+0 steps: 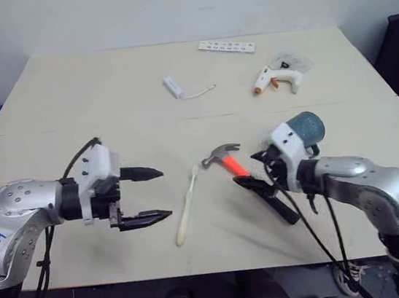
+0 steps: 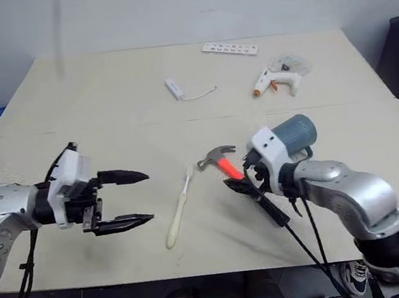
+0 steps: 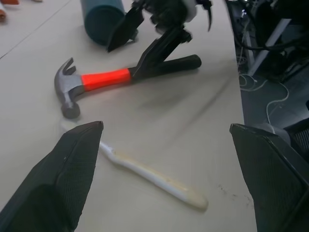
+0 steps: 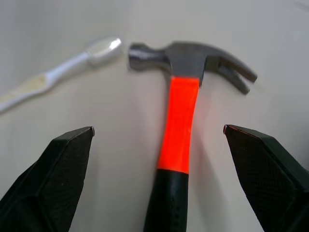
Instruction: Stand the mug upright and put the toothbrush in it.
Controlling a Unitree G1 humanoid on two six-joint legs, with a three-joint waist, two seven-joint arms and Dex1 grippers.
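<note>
Starting nearest the front edge of the bench [image 1: 90,266], the toothbrush [image 1: 186,208] is taken as the landmark: it lies flat, handle end toward that edge and bristled head toward the hammer [image 1: 233,166], whose steel head sits just beyond the bristles, nearly touching. The left tool [image 1: 145,196] hovers to the left of the toothbrush, jaws spread wide and nothing held. The right tool [image 4: 157,159] is poised on the far-right side of the toothbrush, directly over the hammer handle, also fully spread and empty.

A wrong pick is judged the chief risk: with the right tool straddling the orange handle, a closing there would seize the hammer instead of a task item. The mug [image 2: 294,133] lies on its side further right of the toothbrush, behind the right wrist, partly hidden; a sweep of that arm could set it rolling toward the right edge. The toothbrush is slim and flat, so a pinch from the side may skid it into the hammer or off the front edge.

Open room is found on the left of the toothbrush and beyond it, up to the white stick with cord [image 1: 174,87]. Farther still, the glue gun [image 1: 273,78] and the white strip [image 1: 226,46] are well apart, near the far edge.
</note>
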